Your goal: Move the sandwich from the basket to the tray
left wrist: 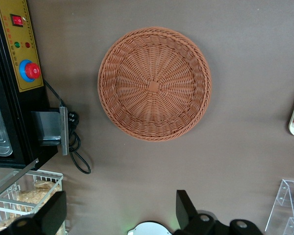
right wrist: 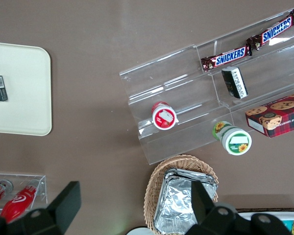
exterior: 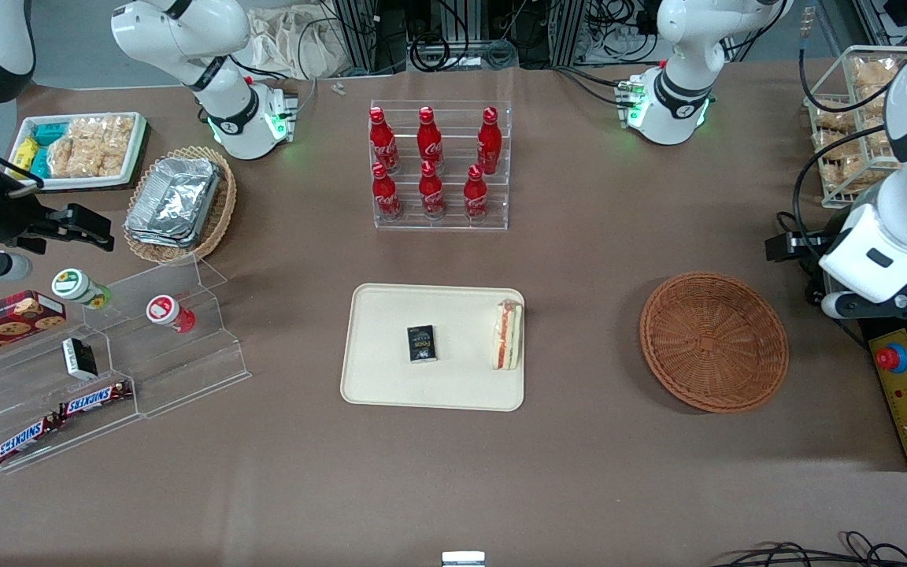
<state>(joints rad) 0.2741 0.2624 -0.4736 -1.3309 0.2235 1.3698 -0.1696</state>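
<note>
Here, the gripper (left wrist: pixel 120 215) of the working arm hangs high above the basket (left wrist: pixel 155 83), its two dark fingers (left wrist: pixel 185 208) spread wide apart and holding nothing. The basket, round and reddish-brown, lies bare of any food. Toward the parked arm's end from the basket, the sandwich (exterior: pixel 508 335) rests on the tray (exterior: pixel 390 378), at the rim closest to the basket, its red and green filling facing up. By the look of it the wedge is light, soft and easily crushed, best held gently across its flat bread faces. Also on the tray, farther from the basket than the sandwich, lies a small black packet (exterior: pixel 421 344) whose label cannot be read. Snickers bars (exterior: pixel 96 398) sit on a clear stepped stand (exterior: pixel 186 370), and Coca-Cola bottles (exterior: pixel 431 189) fill a clear rack.
</note>
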